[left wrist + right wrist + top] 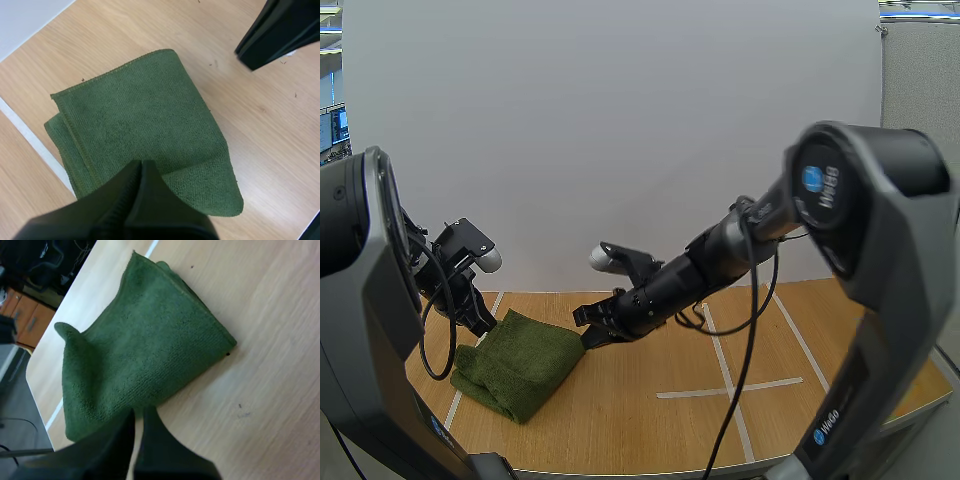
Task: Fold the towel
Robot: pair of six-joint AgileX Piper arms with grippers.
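**Left gripper** (482, 322): stands at the left side of the table (650, 430), held well above it by the far left edge of the towel (520, 365). Its fingers (150, 200) are pressed together into one dark wedge, with the tips over the cloth's edge. Whether any cloth is caught between them I can't make out from here.

**Towel:** dark green and folded to a rough square. It lies on the left part of the wooden table, between the two grippers. In the right wrist view, one corner stands up in a small peak.

**Right gripper** (588, 338): reaches across from the right and hovers above the table near the towel's right corner. Its fingers (165, 450) are drawn in with only a thin slit between them, tips above the cloth's edge.

**White tape lines** (728, 388): cross on the table to the right of the towel, well apart from it.
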